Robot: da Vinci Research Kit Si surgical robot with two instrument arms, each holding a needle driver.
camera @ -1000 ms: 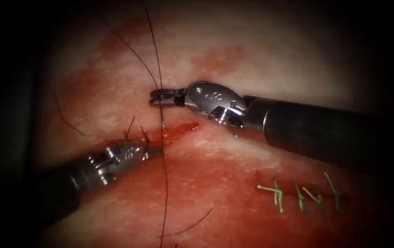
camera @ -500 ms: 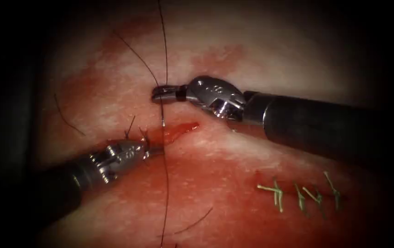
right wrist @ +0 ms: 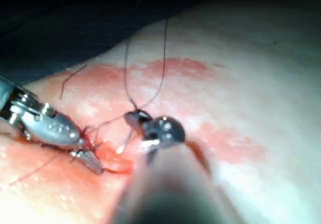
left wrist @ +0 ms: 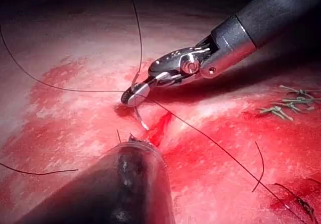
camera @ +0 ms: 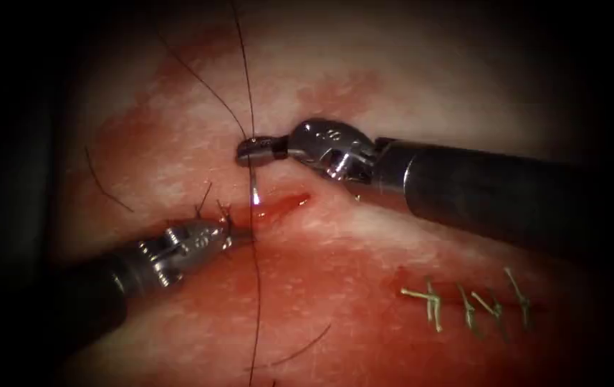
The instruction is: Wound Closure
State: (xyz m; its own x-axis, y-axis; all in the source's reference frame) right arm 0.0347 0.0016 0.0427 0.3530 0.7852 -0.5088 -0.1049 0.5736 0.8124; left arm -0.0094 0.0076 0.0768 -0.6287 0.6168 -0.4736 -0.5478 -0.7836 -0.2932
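Two tools are working at the cut (camera: 278, 206). Right tool (camera: 249, 150), reaching in level from the right, is clamping the needle (camera: 253, 188) near its upper end, tip hanging just above the tissue (camera: 364, 93), not in it; thread (camera: 243, 64) is trailing off it. Left tool (camera: 222, 235), angling up from near left, is pressing at the cut's left end, likely steadying the edge; cannot tell its jaws.
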